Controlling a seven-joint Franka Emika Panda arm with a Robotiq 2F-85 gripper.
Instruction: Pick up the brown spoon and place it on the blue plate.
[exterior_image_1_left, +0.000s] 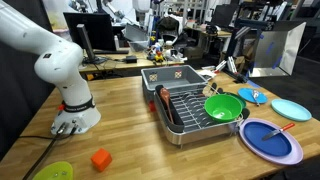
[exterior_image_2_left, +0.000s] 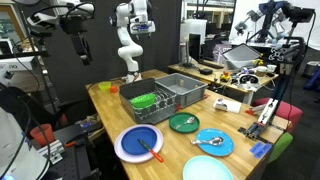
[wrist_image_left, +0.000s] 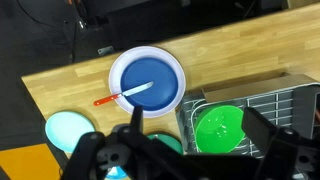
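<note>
Gripper (wrist_image_left: 192, 128) hangs high over the counter (wrist_image_left: 230, 50), jaws spread wide and empty. The brown spoon (exterior_image_1_left: 163, 104) appears to lie ungrasped at the left end of the dish rack (exterior_image_1_left: 195, 122), beside a green bowl (exterior_image_1_left: 223, 106). The blue plate (exterior_image_1_left: 270, 140) carries only an orange-red utensil (exterior_image_1_left: 283, 128). By the look of it, the whole task lies ahead.

place: robotics lab | evidence: monitors (exterior_image_1_left: 97, 35), cluttered workbenches (exterior_image_2_left: 235, 65), camera rig (exterior_image_2_left: 72, 20), robot arm (exterior_image_1_left: 55, 65) on wooden table (exterior_image_1_left: 120, 120)
</note>
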